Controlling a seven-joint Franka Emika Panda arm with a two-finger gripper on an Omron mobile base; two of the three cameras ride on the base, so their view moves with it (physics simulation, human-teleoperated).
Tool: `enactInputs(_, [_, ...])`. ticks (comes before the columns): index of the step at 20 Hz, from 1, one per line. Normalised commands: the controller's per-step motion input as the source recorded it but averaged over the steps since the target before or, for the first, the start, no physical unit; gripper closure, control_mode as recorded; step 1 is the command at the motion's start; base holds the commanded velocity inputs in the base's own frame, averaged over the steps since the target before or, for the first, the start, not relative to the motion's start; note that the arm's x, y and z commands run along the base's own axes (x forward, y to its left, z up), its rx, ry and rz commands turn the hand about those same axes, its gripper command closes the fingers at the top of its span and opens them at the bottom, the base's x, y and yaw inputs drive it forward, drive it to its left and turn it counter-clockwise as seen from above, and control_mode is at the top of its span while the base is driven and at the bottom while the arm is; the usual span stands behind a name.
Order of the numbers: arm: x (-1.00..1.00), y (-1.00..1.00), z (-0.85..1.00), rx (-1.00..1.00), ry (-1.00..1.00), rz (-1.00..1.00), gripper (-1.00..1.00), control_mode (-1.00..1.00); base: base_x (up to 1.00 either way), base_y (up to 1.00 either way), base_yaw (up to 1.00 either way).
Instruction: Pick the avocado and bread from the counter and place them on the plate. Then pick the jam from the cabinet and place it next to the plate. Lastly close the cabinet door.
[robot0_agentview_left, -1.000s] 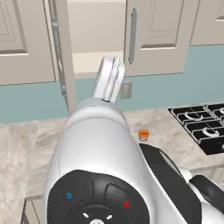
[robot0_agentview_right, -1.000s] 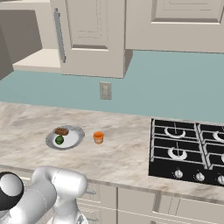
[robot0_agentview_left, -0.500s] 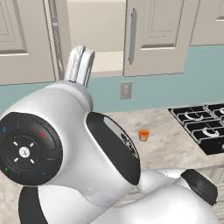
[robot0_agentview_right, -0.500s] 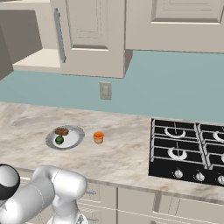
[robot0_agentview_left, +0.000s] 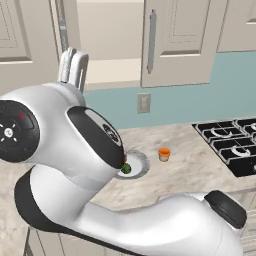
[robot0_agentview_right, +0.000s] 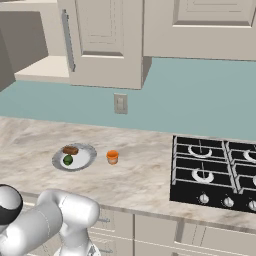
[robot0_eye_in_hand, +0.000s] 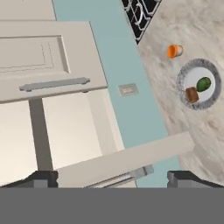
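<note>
My fingers (robot0_eye_in_hand: 43, 178) spread wide, empty, facing the open cabinet (robot0_eye_in_hand: 65, 131). Avocado (robot0_agentview_right: 67, 160) and bread (robot0_agentview_right: 70, 150) on plate (robot0_agentview_right: 86, 161); jam (robot0_agentview_right: 112, 157) just beside it.

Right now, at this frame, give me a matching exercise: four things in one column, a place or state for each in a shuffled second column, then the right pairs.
Things:
1. avocado
2. jam
3. gripper
4. cabinet

Places or states:
A. on the counter beside the plate
B. door standing open
C. on the plate, next to the bread
D. open, holding nothing

Pairs: 1-C, 2-A, 3-D, 4-B
</note>
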Motion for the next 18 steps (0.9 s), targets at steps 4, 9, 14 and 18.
enactInputs(4, [0.56, 0.25, -0.16, -0.04, 0.0, 0.0, -1.0, -1.0, 0.0, 0.0, 0.0])
enactInputs(9, [0.53, 0.26, -0.14, -0.04, 0.0, 0.0, -1.0, -1.0, 0.0, 0.0, 0.0])
enactInputs(14, [0.51, 0.23, -0.11, -0.04, 0.0, 0.0, -1.0, -1.0, 0.0, 0.0, 0.0])
enactInputs(18, [0.33, 0.03, 0.0, -0.04, 0.0, 0.0, -1.0, -1.0, 0.0, 0.0, 0.0])
